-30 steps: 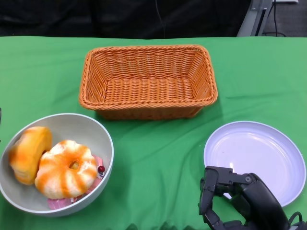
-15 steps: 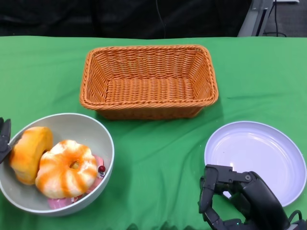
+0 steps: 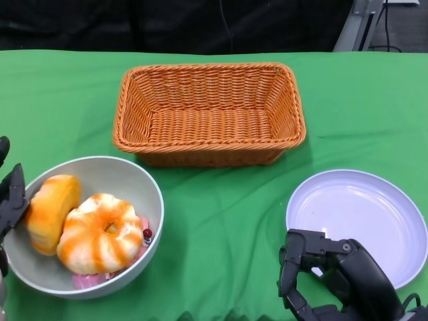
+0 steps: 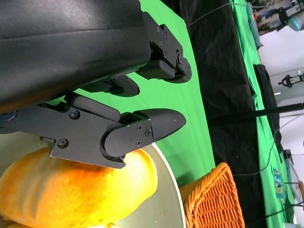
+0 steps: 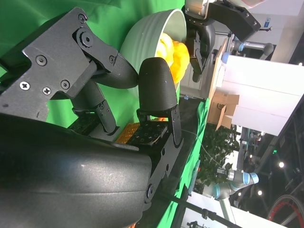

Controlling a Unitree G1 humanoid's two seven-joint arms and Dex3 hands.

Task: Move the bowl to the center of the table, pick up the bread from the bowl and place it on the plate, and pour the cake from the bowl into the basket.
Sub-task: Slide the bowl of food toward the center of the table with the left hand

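Note:
A grey bowl (image 3: 151, 200) stands at the table's near left. In it lie an oblong orange bread (image 3: 50, 210), a ring-shaped orange-and-white pastry (image 3: 100, 234), and a pink piece with a dark berry (image 3: 144, 231) under it. My left hand (image 3: 10, 200) is open at the bowl's left rim; in the left wrist view one of its fingers (image 4: 118, 135) lies over the bread (image 4: 71, 190) inside the rim (image 4: 172, 190). My right hand (image 3: 334, 277) rests at the near right with nothing in it, beside the white plate (image 3: 354, 221). The right wrist view shows the bowl (image 5: 152, 33) far off.
An orange wicker basket (image 3: 294, 114) holding nothing stands at the middle back. Green cloth covers the table, with a bare stretch between bowl and plate. Behind the table hangs a black backdrop.
My left hand has come in from the left edge onto the bowl's rim. The bowl has slid a little to the right. My right hand has stayed put.

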